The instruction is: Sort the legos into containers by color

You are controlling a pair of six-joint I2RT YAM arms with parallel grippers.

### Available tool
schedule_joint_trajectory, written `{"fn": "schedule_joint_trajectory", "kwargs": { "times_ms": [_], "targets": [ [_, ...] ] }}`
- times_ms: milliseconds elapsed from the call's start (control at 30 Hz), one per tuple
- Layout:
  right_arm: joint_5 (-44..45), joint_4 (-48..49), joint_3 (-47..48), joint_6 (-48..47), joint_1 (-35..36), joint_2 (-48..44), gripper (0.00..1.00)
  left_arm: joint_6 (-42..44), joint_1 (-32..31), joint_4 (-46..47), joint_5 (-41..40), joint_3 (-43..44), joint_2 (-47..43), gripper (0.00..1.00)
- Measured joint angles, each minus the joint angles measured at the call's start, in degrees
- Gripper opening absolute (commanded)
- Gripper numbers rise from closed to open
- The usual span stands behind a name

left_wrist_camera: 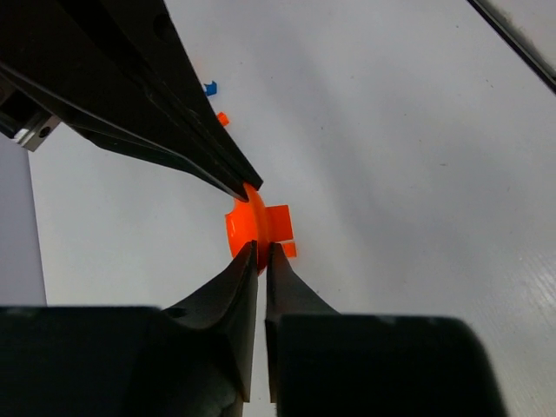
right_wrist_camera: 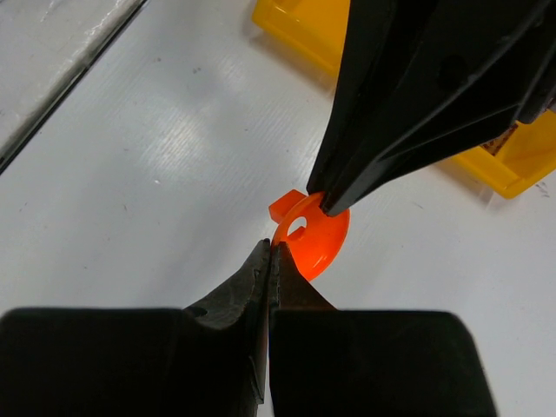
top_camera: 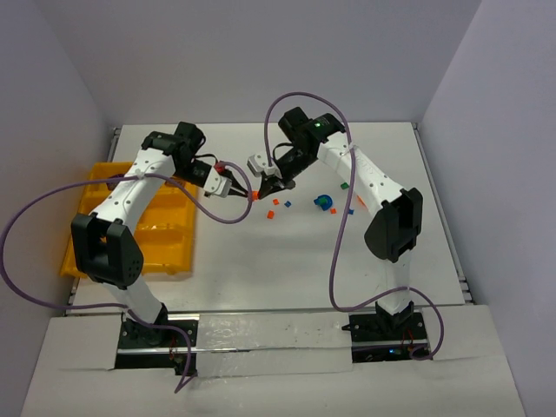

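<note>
Pinching the lower rim of an orange disc lego (left_wrist_camera: 252, 228), the left gripper (left_wrist_camera: 262, 250) has its fingertips nearly together, with the disc's thin edge caught in the slit between them. The right gripper (right_wrist_camera: 269, 252) is clenched tight with a thin orange rim visible between its fingers. Its tips sit against the opposite rim of the same disc, gripping it. Both meet at the centre of the top view over the white table (top_camera: 261, 269); the disc is lifted, not resting. Progress looks early: this piece is well apart from the yellow tray (top_camera: 69, 261) at the left of the frame, so it is not yet binned. No bricks can be made out in the bins that show, though the left arm (top_camera: 130, 195) covers part of them. Loose pieces are left just lower right of the grippers: two orange bits (top_camera: 270, 214), a blue bit (top_camera: 287, 204), then a blue ring piece (top_camera: 325, 202) and a green bit (top_camera: 345, 184) further right. More tiny bits lie beyond, too small to call. Obstacles: two grippers crowd one tiny disc, so one probably must let go before it can travel. The left arm and its purple cable (top_camera: 228, 222) also hang between the disc and the tray.
</note>
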Motion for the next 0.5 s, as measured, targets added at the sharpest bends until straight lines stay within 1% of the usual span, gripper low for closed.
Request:
{"fn": "schedule_joint_trajectory", "kwargs": {
  "times_ms": [67,267,300,333,367,400,433,500],
  "targets": [
    [0.31,0.05,0.00,-0.03,0.01,0.00,0.00,0.62,-0.27,-0.46,-0.68,0.00,0.02,0.00],
    [0.99,0.01,0.00,-0.02,0.10,0.00,0.00,2.33,-0.81,-0.52,-2.00,0.00,0.02,0.00],
    [1.12,0.01,0.00,0.00,0.13,0.00,0.03,2.44,-0.85,-0.49,-2.16,0.00,0.02,0.00],
    [1.23,0.03,0.00,0.01,0.14,0.00,0.11,2.55,-0.90,-0.33,-2.26,-0.12,0.00,0.00],
    [1.34,0.05,0.00,0.01,0.15,0.00,0.21,2.71,-0.93,-0.17,-2.32,-0.31,-0.02,0.00],
    [1.45,0.09,0.00,0.03,0.16,0.00,0.23,2.95,-0.95,-0.05,-2.37,-0.56,-0.05,0.00],
    [1.47,0.23,0.00,0.05,0.20,0.00,0.43,3.34,-0.97,-0.02,-2.50,-0.81,-0.05,0.00],
    [1.33,1.19,-0.01,-0.08,0.22,-0.03,0.58,3.87,-1.09,-0.24,-3.17,-1.34,-0.05,0.00]
  ]
}}
